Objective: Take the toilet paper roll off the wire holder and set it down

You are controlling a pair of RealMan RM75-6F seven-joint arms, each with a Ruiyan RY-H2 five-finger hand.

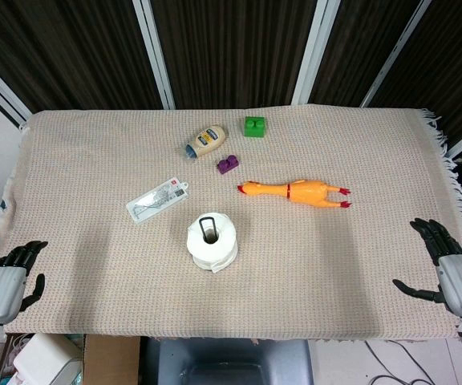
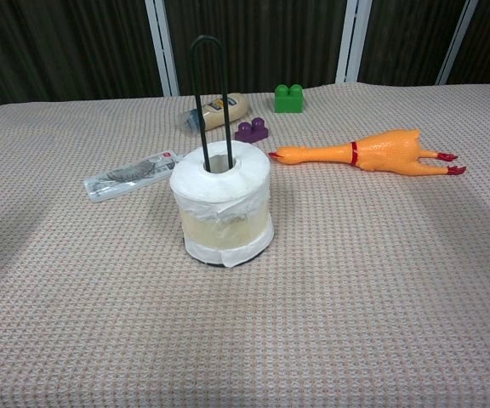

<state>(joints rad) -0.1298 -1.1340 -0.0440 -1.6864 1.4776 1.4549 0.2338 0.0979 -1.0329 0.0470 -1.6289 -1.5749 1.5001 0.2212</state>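
Observation:
A white toilet paper roll stands upright near the table's middle, threaded over a black wire holder whose tall loop rises out of the roll's core. My left hand hovers over the table's front left edge, fingers apart, holding nothing. My right hand hovers over the front right edge, likewise open and empty. Both hands are far from the roll and show only in the head view.
A beige woven cloth covers the table. Behind the roll lie a packaged item, a mayonnaise bottle, a purple block, a green block and a rubber chicken.

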